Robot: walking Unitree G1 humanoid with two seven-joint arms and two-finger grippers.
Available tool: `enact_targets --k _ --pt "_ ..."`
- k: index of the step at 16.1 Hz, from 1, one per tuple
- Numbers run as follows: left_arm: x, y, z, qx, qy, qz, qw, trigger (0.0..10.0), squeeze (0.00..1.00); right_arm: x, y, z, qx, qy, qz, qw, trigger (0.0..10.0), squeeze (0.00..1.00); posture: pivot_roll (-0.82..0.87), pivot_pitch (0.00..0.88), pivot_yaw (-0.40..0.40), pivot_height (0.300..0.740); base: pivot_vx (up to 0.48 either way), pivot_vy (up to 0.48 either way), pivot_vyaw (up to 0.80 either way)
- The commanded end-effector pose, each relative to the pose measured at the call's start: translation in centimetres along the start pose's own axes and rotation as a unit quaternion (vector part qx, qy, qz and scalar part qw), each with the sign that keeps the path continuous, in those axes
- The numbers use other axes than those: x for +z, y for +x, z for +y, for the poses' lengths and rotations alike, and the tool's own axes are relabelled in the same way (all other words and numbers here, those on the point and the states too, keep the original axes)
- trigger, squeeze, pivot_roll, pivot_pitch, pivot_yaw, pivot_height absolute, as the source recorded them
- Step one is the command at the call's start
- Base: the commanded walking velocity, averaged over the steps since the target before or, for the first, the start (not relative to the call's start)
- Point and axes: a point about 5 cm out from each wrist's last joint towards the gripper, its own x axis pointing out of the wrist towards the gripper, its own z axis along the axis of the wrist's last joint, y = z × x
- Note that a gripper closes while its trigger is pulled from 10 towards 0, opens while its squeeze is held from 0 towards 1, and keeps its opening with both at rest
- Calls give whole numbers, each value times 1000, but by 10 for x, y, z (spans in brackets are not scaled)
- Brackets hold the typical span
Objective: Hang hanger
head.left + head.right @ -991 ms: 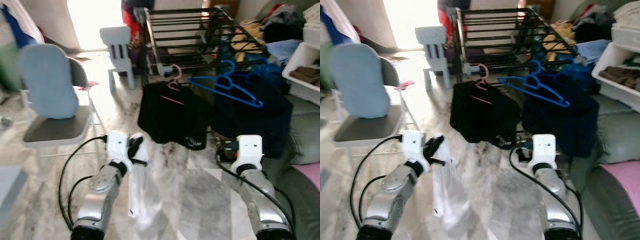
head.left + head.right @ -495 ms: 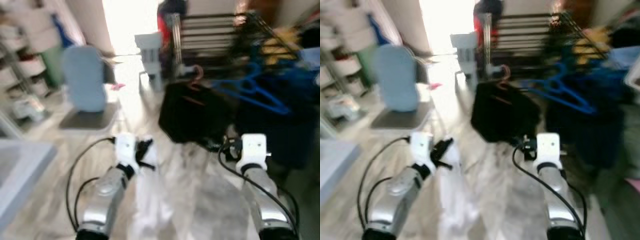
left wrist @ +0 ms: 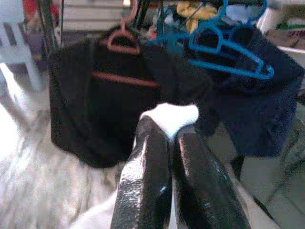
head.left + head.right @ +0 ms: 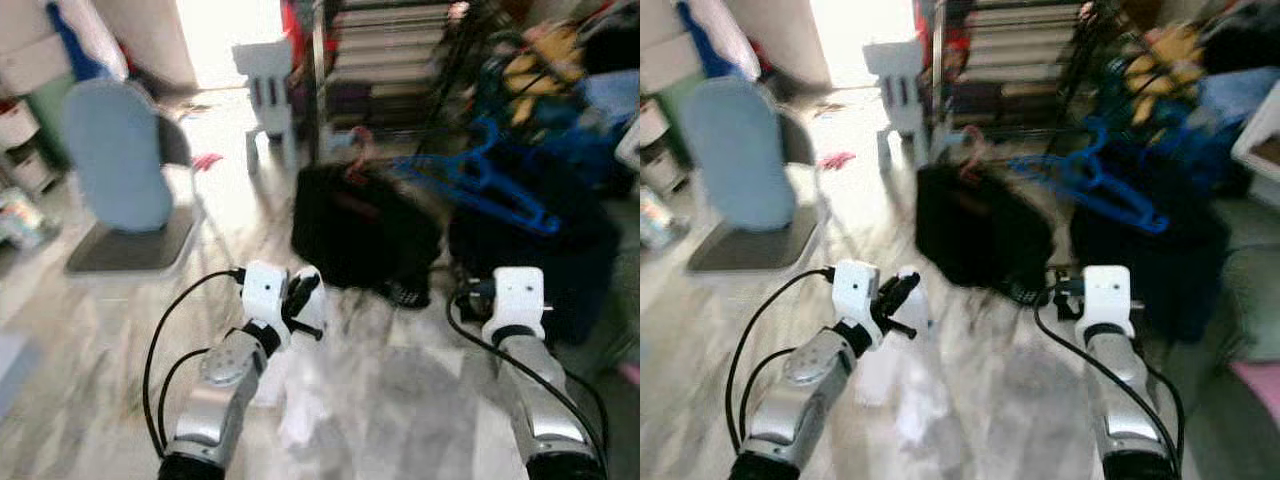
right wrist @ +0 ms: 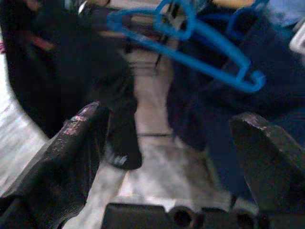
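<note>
the robot stands facing the black drying rack [image 4: 400,60], both arms held out low in front of it. the left gripper [image 3: 164,143] has its two black fingers pressed together on a white garment [image 4: 300,400], which hangs down from the pinch toward the marble floor [image 4: 420,400]. the right gripper [image 5: 176,157] has its fingers spread wide apart with nothing between them, aimed at the blue hanger [image 4: 490,185] that hangs off the rack over a dark navy garment [image 4: 540,250]. a pink hanger [image 3: 121,40] carrying a black garment [image 4: 365,235] hangs just beside it, toward the robot's left.

the head views are smeared, so i judge the robot is on the move and the approach to the rack is the step in hand. to do it well it should settle squarely before the rack and let the picture steady before reaching. the empty right gripper looks best placed to take the blue hanger; it ought to close on the hanger's shoulder bar rather than the navy cloth behind. the white garment trails low, so the left arm should lift it clear of the feet.
</note>
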Motion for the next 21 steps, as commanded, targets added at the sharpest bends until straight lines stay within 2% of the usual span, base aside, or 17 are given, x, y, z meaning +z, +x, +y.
enact_targets --k 1,3,7,14,17,21 --pt "10 -2 9 13 11 -17 1000 10000 0 8 1 12 17 5 -18 1000 10000 0 -136 0 28 740 469 0 0" --pt "9 -1 7 9 10 -16 1000 10000 0 9 1 12 19 8 -19 1000 10000 0 -137 0 27 740 469 0 0" --pt "7 -2 5 4 9 -11 1000 10000 0 9 2 13 21 10 -20 1000 10000 0 -133 0 26 740 468 0 -794" --pt "6 -1 3 -4 10 -7 1000 10000 0 10 4 15 32 -9 -23 999 10000 0 -133 0 26 740 434 0 0" --pt "7 -1 1 -7 3 -11 1000 10000 0 7 4 18 57 -7 -13 998 10000 0 -131 0 26 740 0 0 0" --pt "4 -3 -2 -18 5 -3 1000 10000 0 6 7 14 111 -21 4 994 10000 0 -137 0 32 740 0 0 0"
